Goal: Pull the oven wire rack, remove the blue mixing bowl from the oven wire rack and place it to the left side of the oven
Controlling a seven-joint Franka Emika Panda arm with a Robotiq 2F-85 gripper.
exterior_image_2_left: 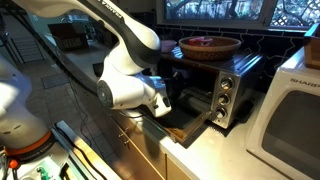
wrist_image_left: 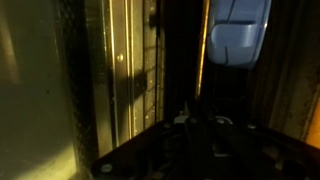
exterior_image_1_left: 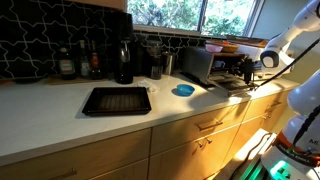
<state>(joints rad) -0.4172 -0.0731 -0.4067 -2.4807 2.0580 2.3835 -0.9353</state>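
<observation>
The pincer [exterior_image_2_left: 164, 104] is clenched at the mouth of the oven [exterior_image_2_left: 226, 86], just above the dropped door [exterior_image_2_left: 190, 129]. Whether it has a wire of the oven wire rack [wrist_image_left: 150, 60] between its tips cannot be told: the wrist view is too dark.

In that view a pale blue rounded shape at the upper right is most likely the blue mixing bowl, sitting deep inside on the rack.

The step in hand appears to be drawing the rack out. It wants a straight, level pull along the rails, slow enough that the bowl rides along without sliding. It should stop before the rack tips off its guides. The wrist must keep clear of the door edge.

The tabletop [exterior_image_1_left: 60, 125] is pale and smooth. A black baking tray [exterior_image_1_left: 115, 100] lies at mid frame, and a blue dish [exterior_image_1_left: 183, 90] sits between the tray and the oven. That dish crowds the likely set-down spot.

Bottles [exterior_image_1_left: 80, 62] line the dark tiled wall at upper left, left of a window [exterior_image_1_left: 190, 12]. A wooden bowl [exterior_image_2_left: 210, 45] rests on the oven, with a microwave [exterior_image_2_left: 295, 120] at the right edge.
</observation>
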